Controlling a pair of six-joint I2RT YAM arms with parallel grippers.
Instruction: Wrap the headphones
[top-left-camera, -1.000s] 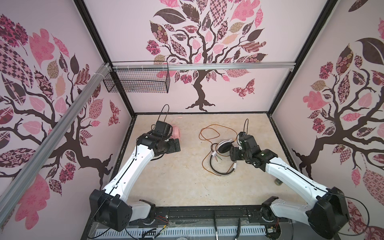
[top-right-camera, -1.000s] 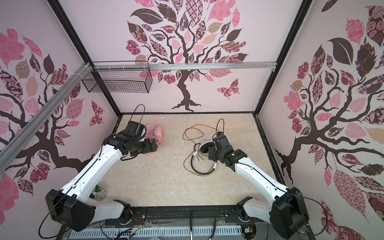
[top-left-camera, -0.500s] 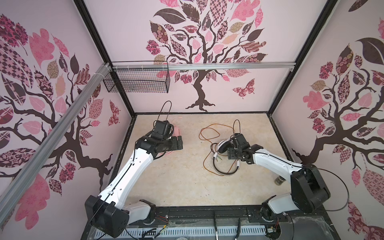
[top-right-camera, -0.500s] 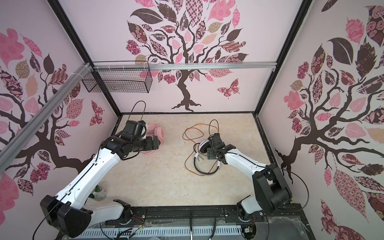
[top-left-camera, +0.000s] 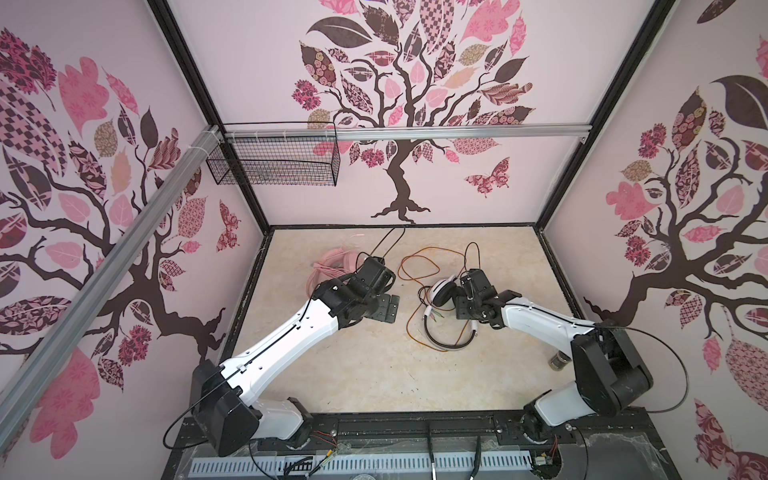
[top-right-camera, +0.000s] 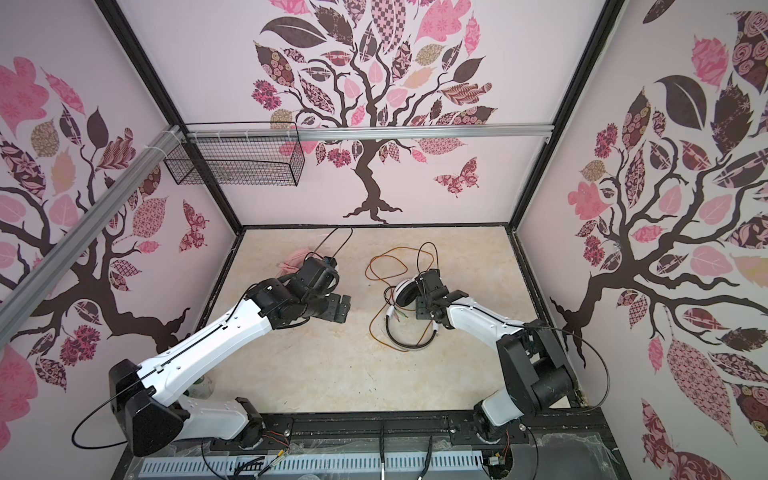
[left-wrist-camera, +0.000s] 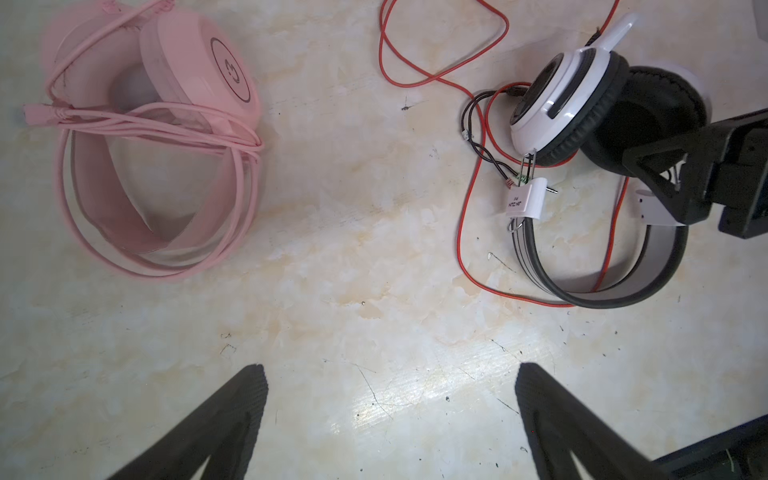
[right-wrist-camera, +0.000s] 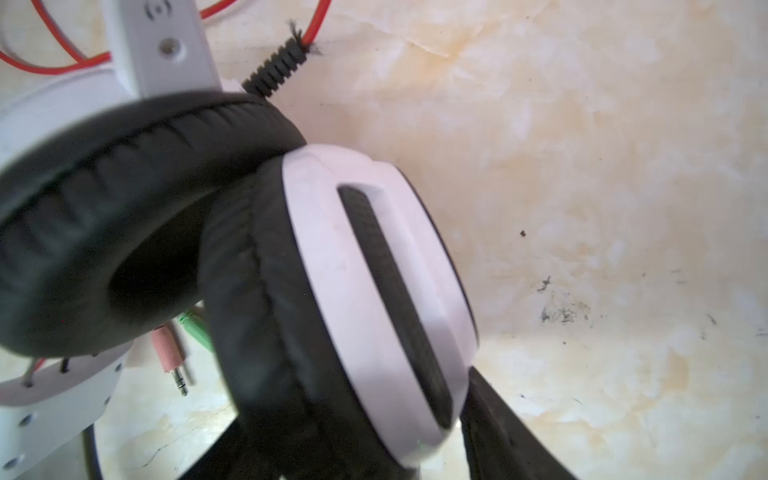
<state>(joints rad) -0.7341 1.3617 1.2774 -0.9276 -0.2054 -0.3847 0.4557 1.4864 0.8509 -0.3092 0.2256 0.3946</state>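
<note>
Headphones lie apart on the table. The pink set is at left with its cable looped round it, partly hidden behind the left arm in both top views. Left gripper hovers between the sets, jaws wide and empty. White set lies right. The right gripper, arm stretched low, straddles an earcup; whether it clamps is unclear.
</note>
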